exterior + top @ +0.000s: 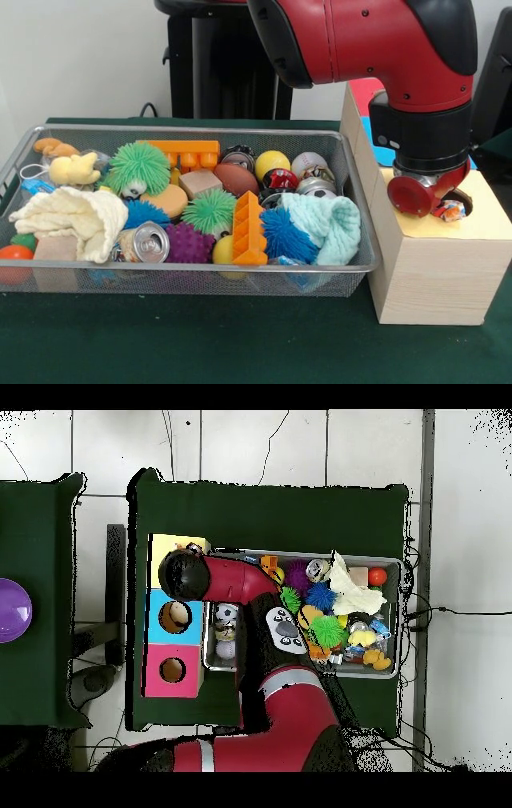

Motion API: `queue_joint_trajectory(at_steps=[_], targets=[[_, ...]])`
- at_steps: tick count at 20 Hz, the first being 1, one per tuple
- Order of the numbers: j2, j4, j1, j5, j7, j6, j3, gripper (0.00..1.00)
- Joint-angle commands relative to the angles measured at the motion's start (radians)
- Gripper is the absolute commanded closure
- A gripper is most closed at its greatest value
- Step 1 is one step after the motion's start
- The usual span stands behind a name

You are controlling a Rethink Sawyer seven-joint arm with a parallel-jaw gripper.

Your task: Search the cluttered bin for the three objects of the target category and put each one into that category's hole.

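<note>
The red and black arm reaches down over the yellow-topped end of the wooden box (436,272). My gripper (442,205) hangs right at the dark hole in that yellow panel (488,216). A small crumpled, colourful can (450,210) shows at the hole's rim just under the wrist; whether it is held or lying in the hole is hidden. From above, the arm's end (183,574) covers the yellow section (170,544). In the wire bin (200,276) lie a silver can (150,242) at the front and more cans (318,186) at the back right.
The bin also holds spiky rubber balls (140,166), orange blocks (249,232), a cream cloth (76,220), a mint cloth (328,228) and sports balls (272,163). The box's blue section (172,616) and pink section (172,670) each have a hole. A purple bowl (12,609) sits far left.
</note>
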Motion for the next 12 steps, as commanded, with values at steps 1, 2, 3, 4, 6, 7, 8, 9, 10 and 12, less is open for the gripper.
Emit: queue_joint_trajectory(at_steps=[1, 2, 3, 4, 6, 7, 8, 9, 10, 12], targets=[[0.049, 0.021, -0.022, -0.034, 0.18, 0.03, -0.006, 1.0], [0.047, 0.024, -0.023, -0.035, 0.18, 0.028, -0.006, 1.0], [0.047, 0.025, -0.023, -0.035, 0.18, 0.028, -0.006, 1.0], [0.047, 0.026, -0.024, -0.036, 0.179, 0.027, -0.005, 1.0], [0.046, 0.028, -0.024, -0.037, 0.179, 0.025, -0.005, 1.0], [0.045, 0.029, -0.024, -0.036, 0.179, 0.026, -0.005, 1.0], [0.045, 0.029, -0.024, -0.036, 0.179, 0.027, -0.005, 1.0], [0.047, 0.027, -0.024, -0.037, 0.177, 0.026, -0.004, 1.0], [0.046, 0.028, -0.024, -0.037, 0.178, 0.024, -0.004, 1.0], [0.047, 0.028, -0.023, -0.036, 0.179, 0.024, -0.005, 1.0]])
